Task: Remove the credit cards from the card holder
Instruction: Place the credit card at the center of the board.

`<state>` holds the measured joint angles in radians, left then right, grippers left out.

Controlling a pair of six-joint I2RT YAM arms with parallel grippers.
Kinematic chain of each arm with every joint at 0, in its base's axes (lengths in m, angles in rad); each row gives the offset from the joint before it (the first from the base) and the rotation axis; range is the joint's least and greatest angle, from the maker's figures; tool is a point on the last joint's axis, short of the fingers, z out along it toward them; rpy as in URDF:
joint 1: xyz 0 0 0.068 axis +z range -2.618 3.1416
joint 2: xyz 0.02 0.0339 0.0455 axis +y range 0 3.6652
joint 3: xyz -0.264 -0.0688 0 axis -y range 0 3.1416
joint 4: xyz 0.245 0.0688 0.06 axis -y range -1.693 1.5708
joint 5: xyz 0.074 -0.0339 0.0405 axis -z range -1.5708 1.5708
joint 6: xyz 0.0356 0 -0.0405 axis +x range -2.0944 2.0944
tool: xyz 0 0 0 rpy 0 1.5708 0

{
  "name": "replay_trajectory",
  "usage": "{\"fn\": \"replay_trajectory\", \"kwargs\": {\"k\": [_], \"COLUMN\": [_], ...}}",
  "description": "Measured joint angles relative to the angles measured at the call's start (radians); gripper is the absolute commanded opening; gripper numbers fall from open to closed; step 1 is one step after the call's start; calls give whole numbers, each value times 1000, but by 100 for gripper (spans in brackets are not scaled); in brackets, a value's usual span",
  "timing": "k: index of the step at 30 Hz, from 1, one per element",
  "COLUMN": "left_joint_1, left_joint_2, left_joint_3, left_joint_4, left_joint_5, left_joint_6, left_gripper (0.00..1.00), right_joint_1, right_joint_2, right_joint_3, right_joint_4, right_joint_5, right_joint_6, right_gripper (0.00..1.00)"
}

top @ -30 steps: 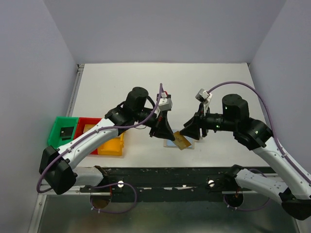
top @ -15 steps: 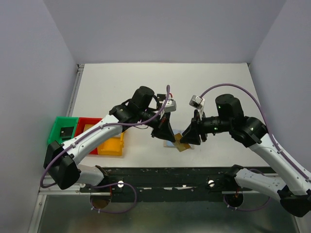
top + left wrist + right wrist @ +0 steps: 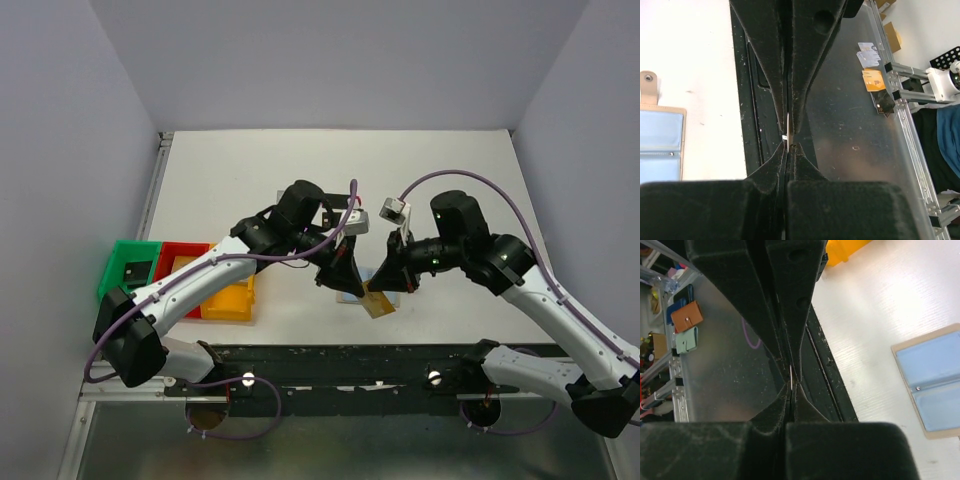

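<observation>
Left claw [image 3: 788, 140] is closed flat on a thin card edge. Right claw [image 3: 791, 382] likewise pinches a thin sliver. The gold credit card [image 3: 378, 303] sits between both claw tips, high above the open card holder [image 3: 935, 385] on the tabletop [image 3: 450, 180]. Recommendation: one claw releases fully before the other carries the card clear.

Left hand [image 3: 349, 287] and right hand [image 3: 377, 289] crowd the card holder [image 3: 347, 297]; bins [image 3: 226, 301] block far left.

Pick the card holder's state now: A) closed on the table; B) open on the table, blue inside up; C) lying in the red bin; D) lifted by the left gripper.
B: the card holder lies spread open on the white table, both blue panels facing up.
</observation>
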<state>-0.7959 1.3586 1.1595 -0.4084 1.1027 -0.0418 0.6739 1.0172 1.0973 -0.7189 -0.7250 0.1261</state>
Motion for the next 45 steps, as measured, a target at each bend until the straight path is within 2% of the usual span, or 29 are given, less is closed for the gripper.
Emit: {"fn": "replay_trajectory", "kwargs": {"k": [1,2,5,7,9,10,14,17,18,21,25,29,34,39,41,45], "left_joint_1": [0,0,0,0,9,21,171,303,312,310,291,240,174,154,150,133], "left_joint_2": [2,2,2,0,-8,-20,-138,-264,-286,-326,-272,-202,-153,-108,-90,-42], "left_joint_3": [0,0,2,4,2,-5,-139,-328,-363,-530,-715,-773,-734,-710,-703,-674], "left_joint_4": [-3,-5,-5,-3,3,17,193,444,487,796,1186,1447,1611,1677,1689,1702], "left_joint_5": [-4,-5,-18,-51,-116,-155,-260,-344,-355,-396,-452,-499,-509,-509,-509,-507], "left_joint_6": [0,1,1,-2,-8,-18,-152,-314,-343,-533,-750,-865,-906,-923,-929,-948], "left_gripper": [0,7,54,72,85,99,99,99,99,99,99,99,99,99,95,81], "right_joint_1": [0,0,-1,-2,-11,-18,-65,-78,-79,-79,-79,-80,-80,-80,-80,-80], "right_joint_2": [2,3,-2,-15,-45,-61,-167,-235,-256,-307,-339,-325,-316,-306,-300,-288], "right_joint_3": [0,-1,-3,-4,-6,-11,-76,-158,-195,-332,-517,-565,-565,-565,-565,-565], "right_joint_4": [-1,-1,3,10,26,41,155,285,344,563,844,1004,1130,1163,1172,1186], "right_joint_5": [-4,-7,-4,17,59,75,177,252,275,346,446,483,485,484,482,472], "right_joint_6": [0,3,13,29,51,62,137,207,234,330,459,542,593,616,623,637], "right_gripper": [0,0,0,0,0,0,0,0,0,0,0,0,0,0,0,0]}}
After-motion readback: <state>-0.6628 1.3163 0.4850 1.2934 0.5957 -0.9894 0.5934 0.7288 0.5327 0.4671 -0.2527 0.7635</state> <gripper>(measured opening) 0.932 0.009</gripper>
